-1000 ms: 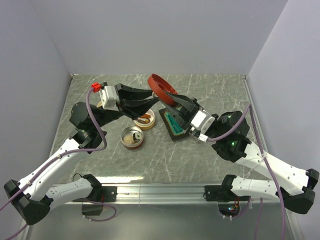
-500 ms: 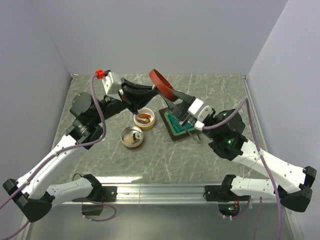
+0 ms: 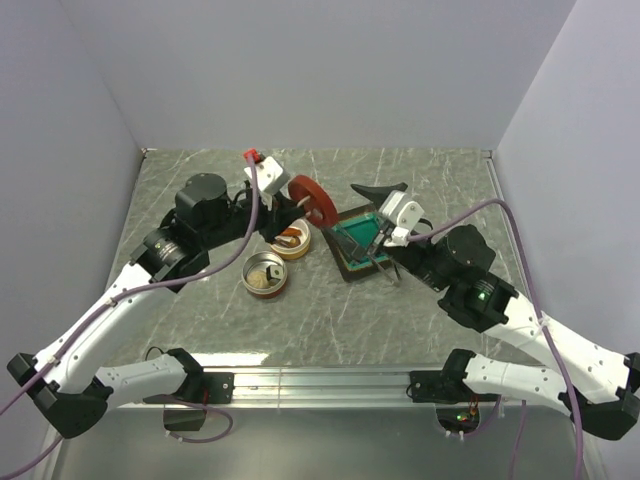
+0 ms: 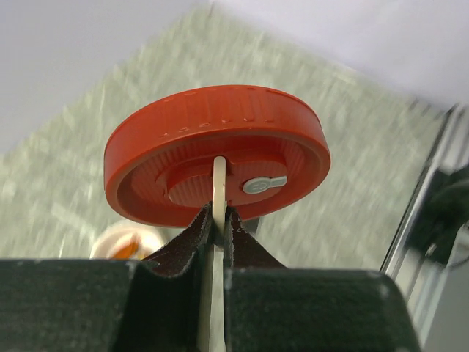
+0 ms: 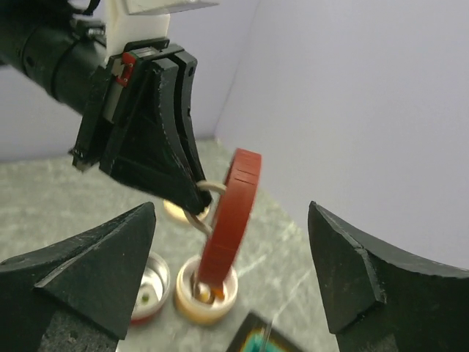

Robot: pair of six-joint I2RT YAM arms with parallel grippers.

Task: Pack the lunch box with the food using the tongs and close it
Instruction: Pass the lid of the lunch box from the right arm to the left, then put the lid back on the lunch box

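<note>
My left gripper (image 3: 284,206) is shut on the pale ring handle (image 4: 218,183) of the red round lid (image 3: 311,200), holding it on edge in the air. Just below the lid is the cream lunch box bowl (image 3: 292,240), with orange food (image 5: 220,287) inside. A metal bowl (image 3: 265,274) next to it holds brown food. The slim grey tongs (image 3: 385,262) lie across the right side of the teal tray (image 3: 352,238). My right gripper (image 3: 375,198) hovers open above the tray, facing the lid (image 5: 238,183), with nothing between its fingers (image 5: 95,264).
The marbled table is walled in grey at the back and both sides. A metal rail (image 3: 320,380) runs along the near edge between the arm bases. The two bowls and the tray sit close together mid-table.
My right gripper has opened and moved down, letting go of the lid. My left gripper has swung the red lid down and left, over the cream bowl.
</note>
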